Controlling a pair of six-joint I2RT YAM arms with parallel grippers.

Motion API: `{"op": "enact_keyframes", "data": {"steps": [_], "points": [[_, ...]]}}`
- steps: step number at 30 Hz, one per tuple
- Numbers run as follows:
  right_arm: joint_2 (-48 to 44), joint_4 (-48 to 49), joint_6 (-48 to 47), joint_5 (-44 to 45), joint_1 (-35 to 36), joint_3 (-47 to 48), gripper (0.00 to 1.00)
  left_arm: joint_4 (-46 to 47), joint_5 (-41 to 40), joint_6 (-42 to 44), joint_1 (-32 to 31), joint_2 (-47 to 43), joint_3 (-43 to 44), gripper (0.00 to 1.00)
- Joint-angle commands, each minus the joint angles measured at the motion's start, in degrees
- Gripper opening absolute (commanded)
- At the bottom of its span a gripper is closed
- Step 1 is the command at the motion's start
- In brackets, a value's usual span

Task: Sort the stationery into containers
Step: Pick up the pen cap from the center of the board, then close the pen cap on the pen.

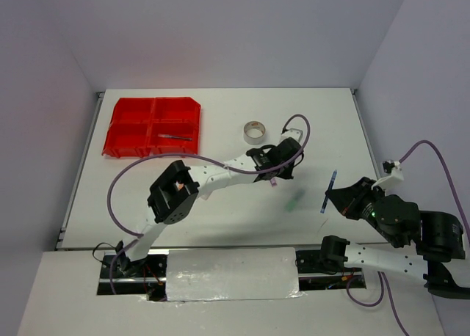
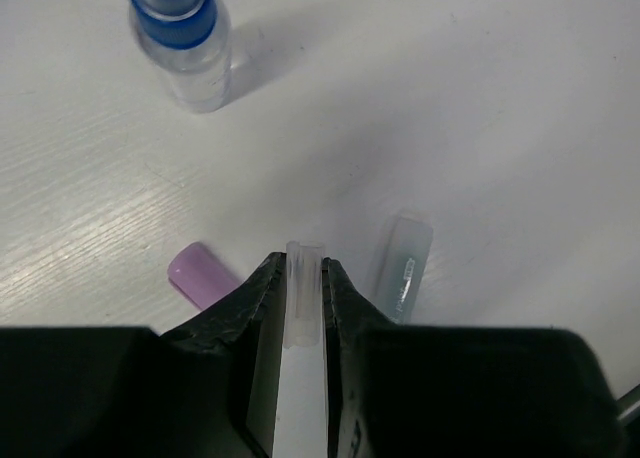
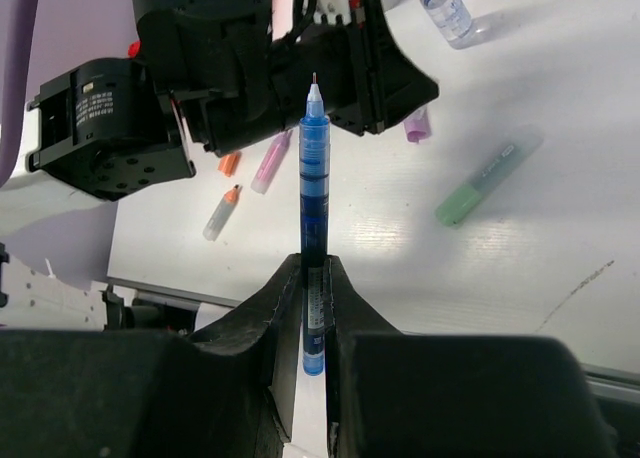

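Two grips are seen: left fingers (image 2: 258,303) are closed on a clear tube (image 2: 303,298), right fingers (image 3: 283,303) on a dark-blue pen (image 3: 314,178). A purple cap (image 2: 198,274) and a blue-capped bottle (image 2: 185,38) are seen on the table (image 2: 480,128). The red tray (image 1: 121,110) is placed at the far-left corner.

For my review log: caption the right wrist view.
Right gripper clamps an uncapped blue pen; green marker lies on the table.
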Motion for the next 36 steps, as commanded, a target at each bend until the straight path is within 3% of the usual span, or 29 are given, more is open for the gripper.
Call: {"op": "enact_keyframes", "data": {"steps": [1, 7, 15, 22, 28, 36], "points": [[0.38, 2.08, -0.94, 1.47, 0.07, -1.03, 0.0, -2.03, -2.88, -2.18, 0.4, -5.92, -5.36, 0.03], [3.01, 7.6, -6.64, -0.81, 0.07, -4.62, 0.0, 5.88, -2.45, -4.91, 3.38, -21.03, -22.6, 0.0], [9.95, 40.1, -24.56, -10.04, 0.16, -17.19, 0.0, 12.91, -8.5, -6.14, 7.51, -48.36, -38.16, 0.02], [21.82, 67.77, -34.07, -19.0, 0.25, -20.37, 0.0, 26.27, -10.1, -4.04, 8.84, -70.24, -49.69, 0.08], [27.36, 82.75, -36.1, -23.84, 0.69, -22.13, 0.0, 36.37, -5.36, -3.25, 9.01, -79.49, -57.42, 0.08], [30.79, 86.1, -37.51, -26.3, 2.62, -20.11, 0.0, 46.91, 2.55, -2.45, 9.01, -81.96, -62.97, 0.08]]}}
